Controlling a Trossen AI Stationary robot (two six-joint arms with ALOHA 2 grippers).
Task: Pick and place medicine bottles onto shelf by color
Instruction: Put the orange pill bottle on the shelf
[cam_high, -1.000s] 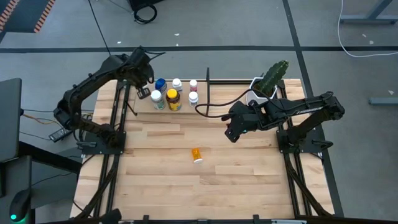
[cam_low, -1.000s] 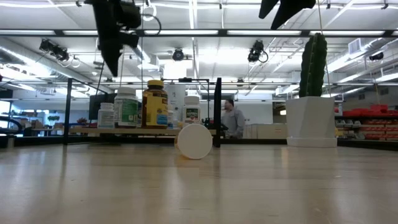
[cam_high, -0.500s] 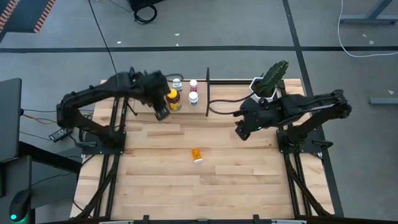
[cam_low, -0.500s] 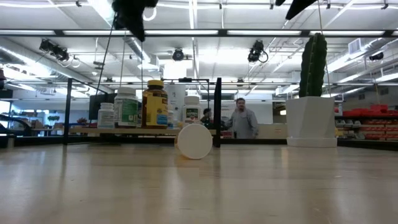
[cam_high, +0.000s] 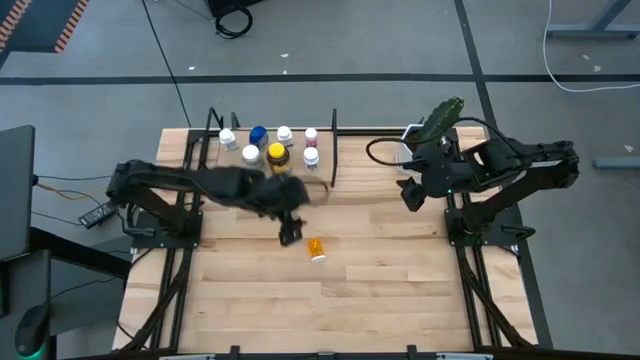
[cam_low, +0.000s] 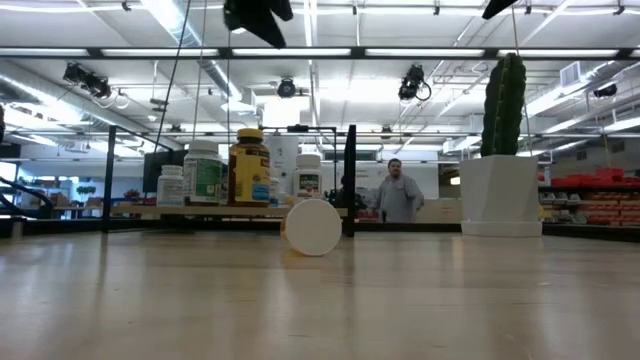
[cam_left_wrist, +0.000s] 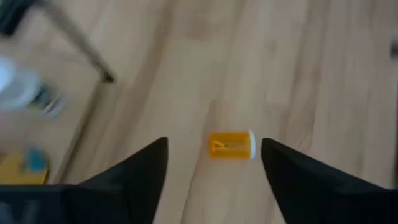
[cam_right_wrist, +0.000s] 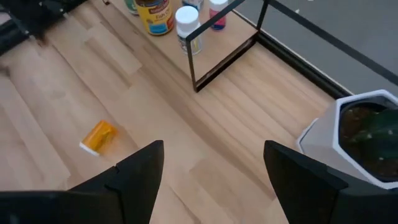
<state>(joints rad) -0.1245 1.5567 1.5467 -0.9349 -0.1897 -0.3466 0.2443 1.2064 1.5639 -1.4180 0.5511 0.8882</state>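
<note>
A small orange medicine bottle (cam_high: 316, 247) with a white cap lies on its side on the table's middle; the low view shows its cap end (cam_low: 313, 227). My left gripper (cam_high: 289, 236) hangs open just left of it, well above the table; in its wrist view (cam_left_wrist: 214, 143) the bottle (cam_left_wrist: 231, 145) lies farther off, between the fingers. Several bottles (cam_high: 277, 157) stand upright on the shelf (cam_high: 325, 170) at the far left. My right gripper (cam_high: 408, 195) (cam_right_wrist: 212, 149) waits open at the right, beside the cactus pot.
A white pot with a green cactus (cam_high: 432, 130) stands at the far right. Black upright rods (cam_high: 334, 150) frame the shelf. Bare planks (cam_high: 330, 300) stretch along the near side. A person (cam_low: 400, 195) stands in the room beyond the table.
My left gripper has swung away from the shelf's left end, toward the table's middle and near edge, and come close to the orange bottle. My right gripper has drawn back toward the right edge, near the cactus pot. The bottles have stayed in place.
</note>
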